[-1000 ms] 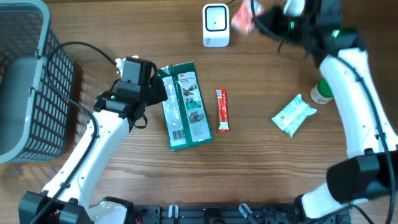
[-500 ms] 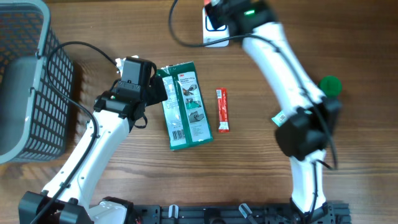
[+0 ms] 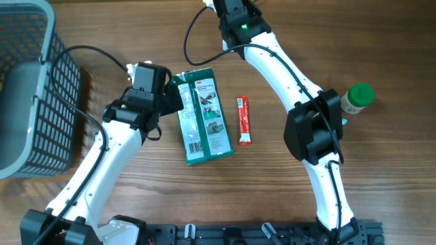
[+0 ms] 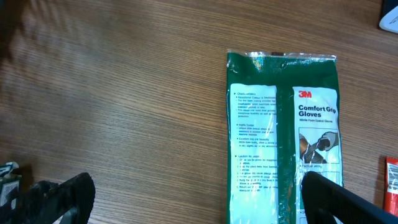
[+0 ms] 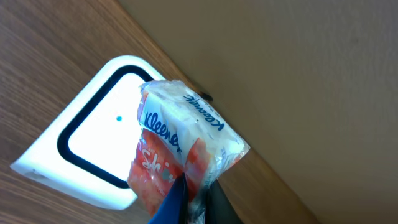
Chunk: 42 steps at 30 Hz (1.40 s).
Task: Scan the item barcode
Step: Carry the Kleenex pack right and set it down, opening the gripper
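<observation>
Green 3M Comfort Grip Gloves pack [image 4: 283, 143], Kleenex packet [image 5: 180, 134] over white scanner [image 5: 87, 146]

Mock shop checkout: scanner [image 5: 87, 140], basket [image 3: 61, 64], glove pack [image 3: 202, 116]

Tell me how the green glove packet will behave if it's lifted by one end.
The glove packet is a thin glossy film bag with a wrinkled centre seam, so it would probably sag rather than stay stiff. The shiny film may slip in a pinch. Lying flat on the table, it should slide when pushed, not roll.
</observation>
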Each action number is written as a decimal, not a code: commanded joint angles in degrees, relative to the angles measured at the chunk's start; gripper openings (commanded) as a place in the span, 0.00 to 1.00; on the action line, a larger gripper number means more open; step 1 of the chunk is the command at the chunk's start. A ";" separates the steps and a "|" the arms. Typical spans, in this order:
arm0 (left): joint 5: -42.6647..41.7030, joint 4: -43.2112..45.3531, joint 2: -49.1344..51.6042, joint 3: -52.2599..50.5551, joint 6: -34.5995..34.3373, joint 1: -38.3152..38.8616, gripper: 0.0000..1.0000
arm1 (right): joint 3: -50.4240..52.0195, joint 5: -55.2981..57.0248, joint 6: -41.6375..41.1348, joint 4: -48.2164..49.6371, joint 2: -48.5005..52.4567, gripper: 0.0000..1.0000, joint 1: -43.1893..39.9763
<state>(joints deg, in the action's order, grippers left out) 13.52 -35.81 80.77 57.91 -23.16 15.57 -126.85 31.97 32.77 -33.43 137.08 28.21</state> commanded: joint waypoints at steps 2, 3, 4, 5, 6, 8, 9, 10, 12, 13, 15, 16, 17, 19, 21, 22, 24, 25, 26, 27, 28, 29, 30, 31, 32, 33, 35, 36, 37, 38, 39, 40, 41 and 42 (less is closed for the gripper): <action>0.46 0.22 0.07 0.44 0.66 -0.33 1.00 | -0.11 -0.76 0.94 -0.22 0.52 0.04 -0.11; 0.46 0.22 0.07 0.44 0.66 -0.33 1.00 | -0.11 -0.74 0.44 -0.22 0.52 0.04 -0.11; 0.46 0.22 0.07 0.44 0.66 -0.33 1.00 | -0.11 -0.72 0.07 -0.22 0.52 0.04 -0.11; 0.46 0.22 0.07 0.44 0.66 -0.33 1.00 | -0.11 -0.63 -0.72 -0.31 0.52 0.04 -0.15; 0.46 0.22 0.07 0.44 0.66 -0.33 1.00 | -0.11 -0.07 -1.70 -0.42 0.46 0.04 -0.15; 0.46 0.22 0.07 0.44 0.66 -0.33 1.00 | -0.13 0.57 -4.02 -1.57 -0.79 0.04 -0.15; 0.46 0.22 0.07 0.44 0.66 -0.33 1.00 | -0.13 -0.20 -6.25 -3.21 -2.75 0.04 -0.15; 0.48 0.22 0.07 0.44 0.66 -0.33 1.00 | -0.13 -1.46 -7.26 -4.48 -4.13 0.04 -0.15; 0.46 0.22 0.07 0.44 0.66 -0.33 1.00 | -0.13 -4.83 -10.27 -8.57 -8.13 0.04 -0.28; 0.46 0.20 0.07 0.44 0.66 -0.33 1.00 | -0.13 -7.19 -13.16 -12.33 -11.32 0.04 -0.55; 0.48 0.22 0.07 0.44 0.66 -0.33 1.00 | -0.13 -10.84 -17.77 -19.26 -16.11 0.04 -1.42; 0.46 0.20 0.07 0.44 0.66 -0.33 1.00 | -0.13 -12.98 -21.31 -23.87 -18.45 0.04 -2.23; 0.46 0.20 0.07 0.44 0.66 -0.33 1.00 | -0.13 -14.97 -24.00 -27.69 -20.26 0.04 -2.99; 0.46 0.22 0.07 0.44 0.66 -0.33 1.00 | -0.11 -22.58 -30.82 -39.26 -23.54 0.04 -6.05; 0.46 0.22 0.07 0.44 0.66 -0.33 1.00 | -0.04 -31.41 -33.77 -49.46 -24.09 0.04 -9.68; 0.46 0.22 0.07 0.44 0.66 -0.33 1.00 | 0.55 -34.40 -33.99 -52.78 -23.98 0.04 -11.39; 0.46 0.20 0.07 0.44 0.66 -0.33 1.00 | 4.33 -37.38 -34.49 -55.17 -23.78 0.04 -14.40; 0.46 0.22 0.07 0.44 0.66 -0.33 1.00 | 7.48 -37.90 -34.47 -54.51 -23.78 0.04 -15.89; 0.46 0.22 0.07 0.44 0.66 -0.33 1.00 | 9.81 -37.88 -34.51 -53.40 -23.78 0.04 -16.74; 0.46 0.20 0.07 0.44 0.66 -0.33 1.00 | 13.07 -37.88 -34.49 -51.58 -23.78 0.04 -17.68; 0.46 0.22 0.07 0.44 0.66 -0.33 1.00 | 16.57 -37.99 -34.58 -49.44 -23.78 0.05 -18.43; 0.46 0.22 0.07 0.44 0.66 -0.33 1.00 | 21.31 -38.03 -35.15 -46.23 -23.78 0.05 -19.17; 0.46 0.22 0.07 0.44 0.66 -0.33 1.00 | 24.74 -38.01 -35.71 -43.65 -23.78 0.06 -19.58; 0.46 0.22 0.07 0.44 0.66 -0.33 1.00 | 27.89 -38.01 -35.76 -41.31 -23.78 0.06 -19.87; 0.46 0.22 0.07 0.44 0.66 -0.33 1.00 | 30.77 -37.99 -35.78 -39.12 -23.78 0.08 -20.15; 0.48 0.22 0.07 0.44 0.66 -0.33 1.00 | 33.22 -38.03 -35.80 -37.27 -23.78 0.09 -20.44; 0.46 0.22 0.07 0.44 0.66 -0.33 1.00 | 36.65 -37.79 -35.82 -34.60 -23.78 0.10 -20.87; 0.46 0.22 0.07 0.44 0.66 -0.33 1.00 | 38.32 -37.73 -35.82 -33.27 -23.78 0.15 -21.09; 0.46 0.22 0.07 0.44 0.66 -0.33 1.00 | 39.54 -37.35 -35.80 -32.37 -23.78 0.25 -21.29; 0.46 0.22 0.07 0.44 0.66 -0.33 1.00 | 40.37 -36.65 -35.80 -31.67 -23.78 0.35 -21.46; 0.46 0.22 0.07 0.44 0.66 -0.33 1.00 | 40.65 -35.98 -35.78 -31.28 -23.78 0.46 -21.59; 0.46 0.22 0.07 0.44 0.66 -0.33 1.00 | 40.44 -34.91 -35.80 -31.08 -23.82 0.59 -21.73; 0.46 0.22 0.07 0.44 0.66 -0.33 1.00 | 39.67 -34.56 -35.80 -31.28 -24.00 0.72 -21.81; 0.46 0.22 0.07 0.44 0.66 -0.33 1.00 | 38.40 -34.58 -35.78 -31.89 -24.30 0.86 -21.81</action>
<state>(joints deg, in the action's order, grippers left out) 13.52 -35.81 80.77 57.91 -23.16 15.57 -86.37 -4.01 -2.87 -65.10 114.13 6.92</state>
